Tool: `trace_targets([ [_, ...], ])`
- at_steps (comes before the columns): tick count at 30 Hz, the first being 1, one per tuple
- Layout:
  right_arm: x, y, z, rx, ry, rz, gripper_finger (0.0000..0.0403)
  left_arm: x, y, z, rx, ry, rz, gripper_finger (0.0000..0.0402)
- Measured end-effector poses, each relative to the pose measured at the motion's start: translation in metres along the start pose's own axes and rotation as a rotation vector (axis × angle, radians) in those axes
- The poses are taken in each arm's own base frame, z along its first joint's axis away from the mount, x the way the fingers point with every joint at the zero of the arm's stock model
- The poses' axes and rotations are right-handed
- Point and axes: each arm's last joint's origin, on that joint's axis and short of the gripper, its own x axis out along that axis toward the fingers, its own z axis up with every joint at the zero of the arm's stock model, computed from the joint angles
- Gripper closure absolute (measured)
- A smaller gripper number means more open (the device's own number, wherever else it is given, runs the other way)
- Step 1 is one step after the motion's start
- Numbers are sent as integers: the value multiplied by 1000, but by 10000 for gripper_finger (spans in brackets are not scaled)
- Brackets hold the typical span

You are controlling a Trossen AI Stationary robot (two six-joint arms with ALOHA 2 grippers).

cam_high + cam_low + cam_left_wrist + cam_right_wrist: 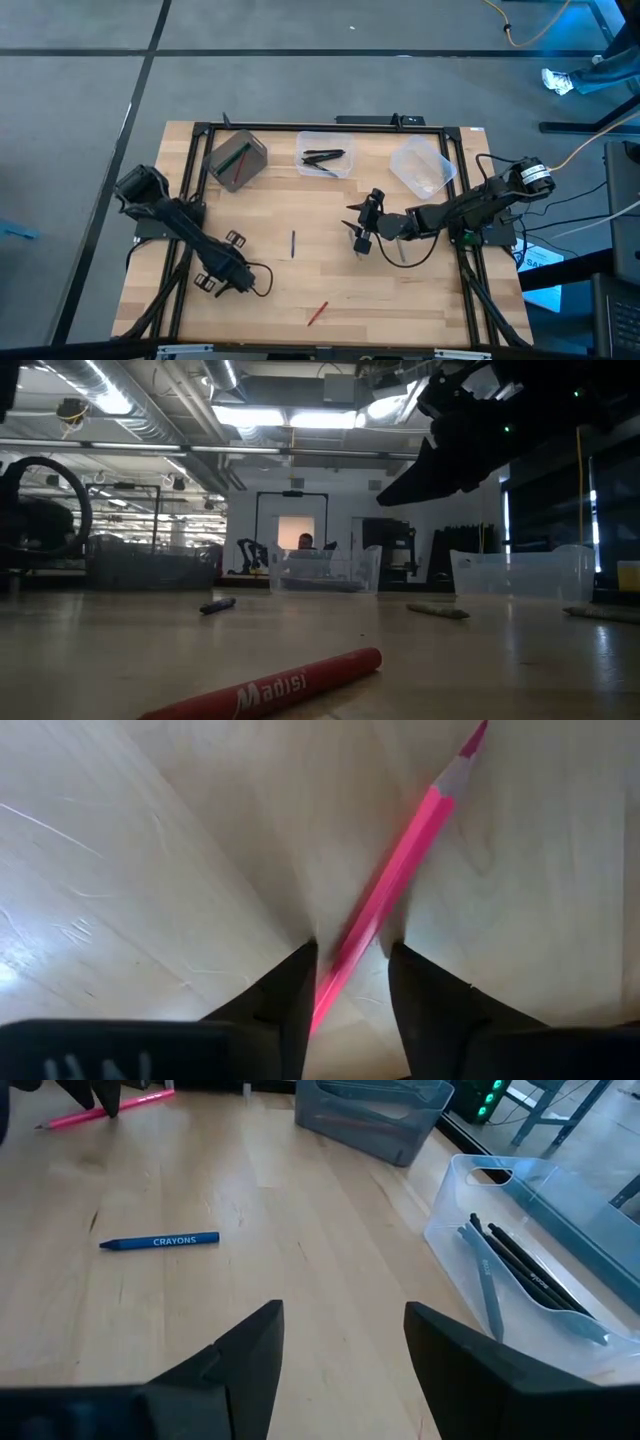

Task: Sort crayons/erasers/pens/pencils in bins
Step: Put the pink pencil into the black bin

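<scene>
A pink pencil (400,870) lies flat on the wooden table near its left near corner. My left gripper (350,982) is open and low over it, one finger on each side of the pencil's blunt half. My right gripper (345,1335) is open and empty, hovering over the table's middle right (362,232). A blue crayon (160,1241) lies mid-table and a red crayon (270,685) near the near edge. The grey box (235,160) holds a green and a red stick. The clear squarish tub (520,1255) holds black pens and a grey one. The clear rounded tub (422,165) stands to its right. My left gripper straddles the pink pencil's shaft (345,970) from above, fingers pointing down and set across it. The pencil lies on the table and runs close beside one finger (295,985); I cannot tell whether that finger touches it.
Another thin stick (437,610) lies on the table below my right arm, and one more (600,614) farther right. The three bins stand in a row along the far edge. A black frame borders the tabletop. The blue crayon lies between the two grippers.
</scene>
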Motion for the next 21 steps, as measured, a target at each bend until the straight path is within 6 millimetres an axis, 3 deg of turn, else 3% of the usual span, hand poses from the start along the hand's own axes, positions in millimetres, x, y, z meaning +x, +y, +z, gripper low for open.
trace_targets([
  [11, 0, 0, 0, 0, -1, 0, 189, 0, 12, 2, 1, -6, -1, 390],
  [21, 0, 0, 0, 0, -1, 1, 189, -2, 38, 8, -132, -51, -7, 389],
])
